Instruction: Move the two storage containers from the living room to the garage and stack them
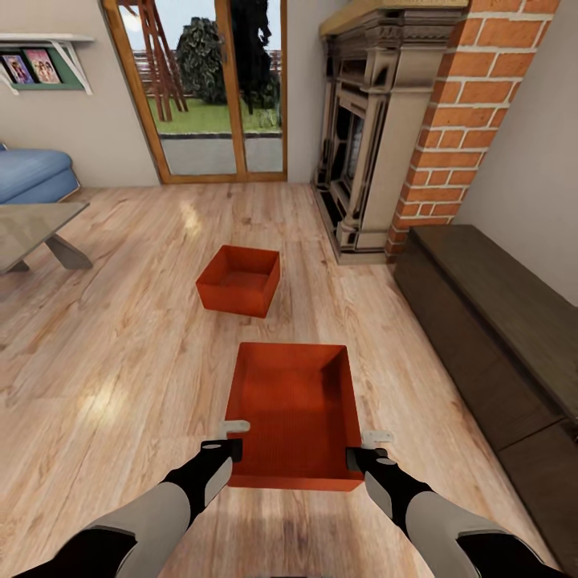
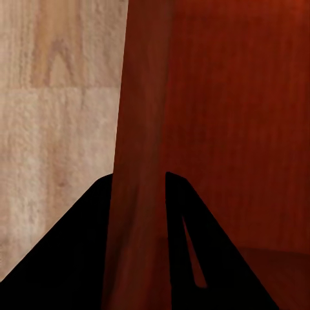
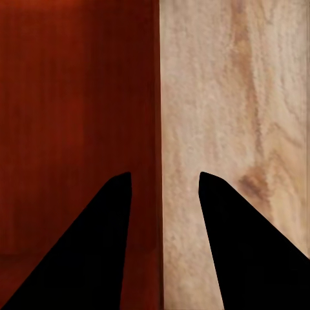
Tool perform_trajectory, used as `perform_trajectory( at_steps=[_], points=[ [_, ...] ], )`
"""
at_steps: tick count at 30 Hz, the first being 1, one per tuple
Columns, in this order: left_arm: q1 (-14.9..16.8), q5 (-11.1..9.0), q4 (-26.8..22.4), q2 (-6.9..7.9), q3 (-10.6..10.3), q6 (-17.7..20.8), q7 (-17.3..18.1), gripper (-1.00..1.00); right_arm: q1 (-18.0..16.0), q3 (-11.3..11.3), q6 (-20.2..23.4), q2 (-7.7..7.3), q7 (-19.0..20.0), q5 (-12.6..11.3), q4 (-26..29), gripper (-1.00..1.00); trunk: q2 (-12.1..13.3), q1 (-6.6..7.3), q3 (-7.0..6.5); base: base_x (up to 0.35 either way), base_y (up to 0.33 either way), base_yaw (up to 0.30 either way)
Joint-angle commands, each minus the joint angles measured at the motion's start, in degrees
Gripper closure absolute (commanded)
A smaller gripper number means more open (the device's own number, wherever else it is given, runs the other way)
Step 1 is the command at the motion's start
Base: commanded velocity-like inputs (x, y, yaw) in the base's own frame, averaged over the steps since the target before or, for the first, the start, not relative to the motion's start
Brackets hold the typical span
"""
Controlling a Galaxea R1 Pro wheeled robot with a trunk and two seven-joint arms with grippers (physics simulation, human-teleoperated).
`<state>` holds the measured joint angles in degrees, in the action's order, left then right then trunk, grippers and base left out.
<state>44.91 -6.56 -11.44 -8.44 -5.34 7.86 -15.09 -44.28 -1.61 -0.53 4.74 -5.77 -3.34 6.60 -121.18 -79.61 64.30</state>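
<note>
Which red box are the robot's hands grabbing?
The nearer storage container, straddled at both side walls by the left end effector and right end effector; the farther container sits untouched.

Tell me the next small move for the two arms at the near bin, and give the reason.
Probably keep both grippers' hold on the near container's side walls and carry it onward, now that it is off the floor. In the right wrist view the fingers straddle the wall, while the left gripper sits tight around the opposite wall. Letting one side loose would likely tip the bin.
</note>
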Motion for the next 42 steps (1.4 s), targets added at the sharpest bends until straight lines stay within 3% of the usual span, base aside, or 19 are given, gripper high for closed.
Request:
perform_trajectory(
  at_steps=[1,42],
  points=[
    [0.0,0.5,-0.2,0.17,-0.3,0.4,-1.3,1.0,0.0,-0.4,0.0,0.02,0.2,-0.8,0.0,1.0,0.4,0.23,-0.15,0.0,0.0,0.0],
    [0.0,0.5,-0.2,0.18,-0.3,0.4,-1.3,1.0,0.0,-0.4,-0.1,0.01,0.2,-0.8,0.0,1.0,16.8,9.24,-7.51,0.0,0.0,0.0]
  ],
)
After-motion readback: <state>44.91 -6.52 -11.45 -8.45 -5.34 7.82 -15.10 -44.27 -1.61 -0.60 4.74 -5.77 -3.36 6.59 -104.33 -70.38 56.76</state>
